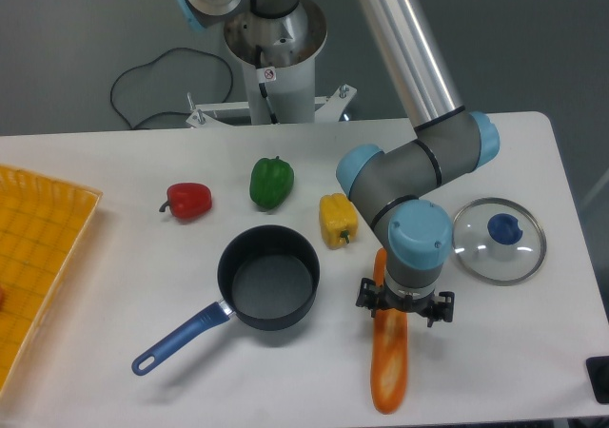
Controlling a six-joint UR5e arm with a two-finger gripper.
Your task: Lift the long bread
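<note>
The long bread [388, 366] lies flat on the white surface [114, 171] near the front edge, running almost straight toward the camera, to the right of the dark pot [269, 278] with its blue handle and below the yellow pepper [338, 219]. The claw [404, 302] hangs directly over the upper third of the loaf, its two black fingers spread to either side of the orange body; it appears open and straddling the loaf, not yet closed on it, though the wrist housing blocks the view of the fingertips and contact cannot be confirmed. Judged as a toy baguette: probably light, rigid and hollow, with a smooth, somewhat slippery rounded skin. Its length makes it prone to swinging or tipping if gripped far from the middle; the present position is well toward the far end, so the free end would likely sag or pivot on lifting. A grip across the narrow width, nearer mid-length, looks safer. Hidden: part of the loaf's upper half is covered by the wrist, so the claw's place along it is uncertain. Height of the fingers above the surface cannot be read from this single view. The yellow tray [38, 247] at left is cut off by the frame edge.
</note>
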